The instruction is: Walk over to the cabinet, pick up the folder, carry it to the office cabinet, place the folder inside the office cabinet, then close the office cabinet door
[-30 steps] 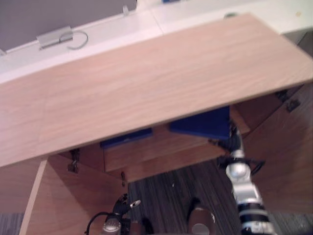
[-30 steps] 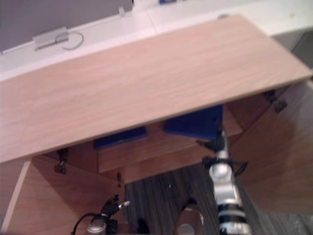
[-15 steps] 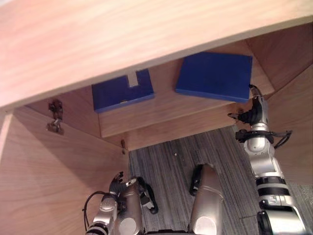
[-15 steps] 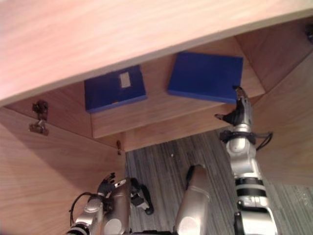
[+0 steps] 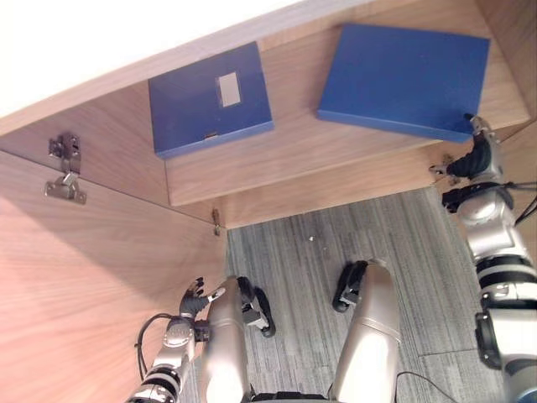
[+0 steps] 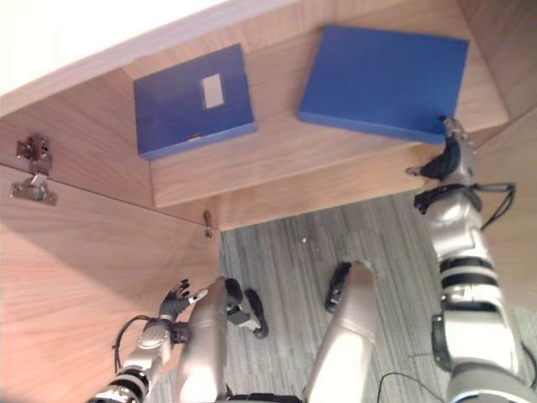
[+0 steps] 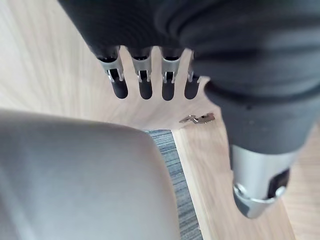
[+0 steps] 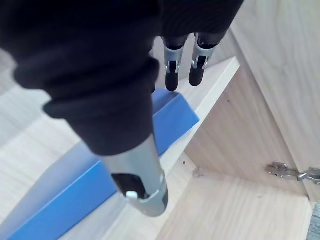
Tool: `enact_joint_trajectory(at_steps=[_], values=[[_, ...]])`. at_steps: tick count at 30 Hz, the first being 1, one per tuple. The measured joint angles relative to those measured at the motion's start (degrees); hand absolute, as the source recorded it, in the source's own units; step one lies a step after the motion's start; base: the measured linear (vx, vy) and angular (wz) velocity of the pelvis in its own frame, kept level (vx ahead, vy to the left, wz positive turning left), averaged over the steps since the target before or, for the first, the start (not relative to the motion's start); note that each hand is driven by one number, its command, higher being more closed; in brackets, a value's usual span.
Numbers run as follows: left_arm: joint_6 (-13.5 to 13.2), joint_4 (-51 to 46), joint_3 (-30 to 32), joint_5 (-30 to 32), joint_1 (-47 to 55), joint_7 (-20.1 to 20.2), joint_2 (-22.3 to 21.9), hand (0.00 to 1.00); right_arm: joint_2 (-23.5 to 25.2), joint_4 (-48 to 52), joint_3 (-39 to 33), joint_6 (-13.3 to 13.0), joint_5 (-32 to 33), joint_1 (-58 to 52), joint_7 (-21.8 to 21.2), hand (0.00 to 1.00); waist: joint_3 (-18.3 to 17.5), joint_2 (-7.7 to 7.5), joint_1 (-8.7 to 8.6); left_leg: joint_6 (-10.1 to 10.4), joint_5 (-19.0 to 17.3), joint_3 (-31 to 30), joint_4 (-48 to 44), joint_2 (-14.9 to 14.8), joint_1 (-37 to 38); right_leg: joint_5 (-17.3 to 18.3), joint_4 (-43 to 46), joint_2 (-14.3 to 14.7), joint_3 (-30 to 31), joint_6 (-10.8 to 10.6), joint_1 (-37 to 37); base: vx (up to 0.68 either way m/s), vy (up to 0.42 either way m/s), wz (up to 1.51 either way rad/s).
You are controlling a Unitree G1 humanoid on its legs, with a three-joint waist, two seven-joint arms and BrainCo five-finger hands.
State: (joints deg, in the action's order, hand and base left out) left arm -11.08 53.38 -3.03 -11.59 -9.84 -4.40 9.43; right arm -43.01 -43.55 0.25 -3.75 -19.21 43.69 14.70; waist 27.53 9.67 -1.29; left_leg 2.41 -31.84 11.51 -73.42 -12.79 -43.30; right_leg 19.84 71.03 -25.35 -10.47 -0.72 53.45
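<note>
Left eye view: a blue folder (image 5: 403,80) lies flat on the cabinet shelf (image 5: 294,159) at upper right, and a second folder (image 5: 210,99) lies at upper left. The right hand (image 5: 474,159) is at the first folder's near corner. The left hand (image 5: 195,298) hangs at lower left.
Left wrist view: the fingers (image 7: 145,87) are straight and hold nothing.
Right wrist view: the fingers (image 8: 171,75) are straight over the folder's corner and grip nothing.

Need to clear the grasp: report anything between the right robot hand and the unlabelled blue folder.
Nothing visible stands between them. The right robot hand is at the near corner of the blue folder, which lies flat on the shelf. The labelled folder lies apart, further left.
</note>
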Motion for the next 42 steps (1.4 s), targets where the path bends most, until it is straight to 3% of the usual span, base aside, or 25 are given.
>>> enact_joint_trajectory(at_steps=[5, 9, 16, 17, 25, 31, 42], values=[[-0.2, -0.1, 0.1, -2.2, -0.1, 1.0, 0.0, 0.00, -2.5, -1.2, 5.6, -1.4, -0.6, 3.7, -0.7, 0.00, 0.2, 0.34, 0.64, 0.6, 0.0, 0.0, -0.5, -0.4, -1.0, 2.0, 2.3, -0.5, 0.0, 0.7, 1.6, 0.03, -0.075, 0.04], [-0.6, -1.2, 0.9, -2.8, 0.1, 1.6, 0.0, 0.00, -3.8, -1.2, 10.0, -2.7, -4.5, 6.9, -1.5, 0.00, 0.2, 0.39, 0.98, 0.8, -0.4, 0.2, -1.8, -2.3, -3.3, 2.9, 3.9, 0.1, -0.1, 0.9, 4.1, 0.00, -0.072, -0.06], [-0.8, -2.3, 1.0, -4.7, -0.3, 2.3, -0.1, 0.00, -5.8, -2.3, 17.9, -3.9, -4.8, 13.4, -2.4, 0.00, 0.2, 0.37, 1.53, 2.1, 0.0, 0.5, -3.3, -4.7, -6.0, 3.8, 6.5, 0.4, -0.3, 2.2, 7.5, -0.01, -0.087, -0.01], [-0.8, -2.3, 1.2, -4.8, -0.2, 2.5, 0.0, 0.00, -6.5, -2.8, 20.0, -4.2, -6.0, 14.9, -3.7, 0.00, 0.2, 0.37, 1.57, 2.6, 0.3, 1.0, -3.6, -6.0, -6.0, 4.5, 7.3, 0.3, -0.5, 2.2, 7.6, -0.01, -0.113, 0.11], [-0.6, -4.8, 2.6, -6.5, -0.1, 3.8, -0.2, 0.00, -10.7, -6.2, 30.1, -3.9, -6.7, 25.4, -10.0, 0.00, 0.3, 0.28, 3.10, 3.6, 0.9, 0.5, -5.6, -8.3, -8.8, 6.1, 10.2, -0.5, -1.6, 2.7, 9.7, 0.00, -0.089, 0.08], [-0.3, -6.9, 4.6, -7.0, 0.3, 4.0, -0.5, 0.00, -11.0, -6.2, 31.3, -2.2, -5.0, 29.2, -13.8, 0.00, 0.8, -0.50, 3.80, 3.8, 1.0, 0.2, -6.2, -8.9, -9.7, 6.5, 10.9, -0.6, -1.9, 2.9, 10.4, 0.00, -0.064, 0.02], [-0.1, -8.5, 6.4, -8.5, 0.3, 4.1, -0.9, 0.00, -10.1, -6.2, 30.1, 0.1, -3.9, 30.4, -14.3, 0.00, 1.2, -1.11, 4.05, 4.3, 1.3, -0.6, -7.4, -9.4, -10.7, 6.5, 11.2, -0.6, -2.6, 3.0, 10.4, -0.01, -0.040, 0.01]])
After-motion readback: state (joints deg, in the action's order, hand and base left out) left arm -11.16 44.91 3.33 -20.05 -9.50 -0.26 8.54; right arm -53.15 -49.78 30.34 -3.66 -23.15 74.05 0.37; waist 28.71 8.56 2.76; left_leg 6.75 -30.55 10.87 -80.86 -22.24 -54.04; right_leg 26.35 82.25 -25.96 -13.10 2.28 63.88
